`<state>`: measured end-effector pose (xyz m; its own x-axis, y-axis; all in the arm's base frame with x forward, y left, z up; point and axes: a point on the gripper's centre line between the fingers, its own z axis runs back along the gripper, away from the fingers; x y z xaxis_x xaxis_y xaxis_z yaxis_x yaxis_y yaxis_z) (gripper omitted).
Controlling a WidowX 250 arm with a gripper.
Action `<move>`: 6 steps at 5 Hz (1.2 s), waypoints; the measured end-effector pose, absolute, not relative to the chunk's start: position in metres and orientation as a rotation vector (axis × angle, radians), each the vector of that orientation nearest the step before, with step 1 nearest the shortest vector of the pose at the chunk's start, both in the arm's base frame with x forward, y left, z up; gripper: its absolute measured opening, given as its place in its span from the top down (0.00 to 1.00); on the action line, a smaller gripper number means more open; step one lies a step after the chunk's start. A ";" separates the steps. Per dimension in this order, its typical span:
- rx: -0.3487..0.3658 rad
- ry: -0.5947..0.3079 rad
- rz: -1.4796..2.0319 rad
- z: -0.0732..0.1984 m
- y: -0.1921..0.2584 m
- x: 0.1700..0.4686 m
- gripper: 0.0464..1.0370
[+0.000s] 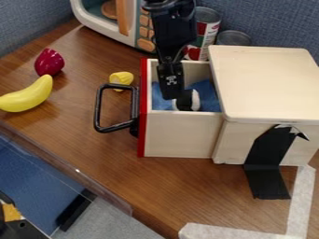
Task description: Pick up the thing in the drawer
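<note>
A black-and-white object (194, 100) lies on blue cloth (209, 93) inside the pulled-out drawer (181, 135), toward its near side. The gripper (172, 96) hangs down just beside it; whether its jaws are clenched or released, I cannot tell. Farther left lies a banana (28, 97).

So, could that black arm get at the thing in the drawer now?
Probably yes: the drawer is pulled out of the wooden box, and the claw hangs down right beside the black-and-white thing.
</note>
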<state>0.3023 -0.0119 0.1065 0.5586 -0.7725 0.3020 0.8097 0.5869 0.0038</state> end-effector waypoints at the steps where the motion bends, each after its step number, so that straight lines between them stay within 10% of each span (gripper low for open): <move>1: -0.140 -0.296 -0.923 0.102 -0.016 0.310 0.04; 6: -0.095 -0.232 -0.884 0.062 -0.023 0.330 0.09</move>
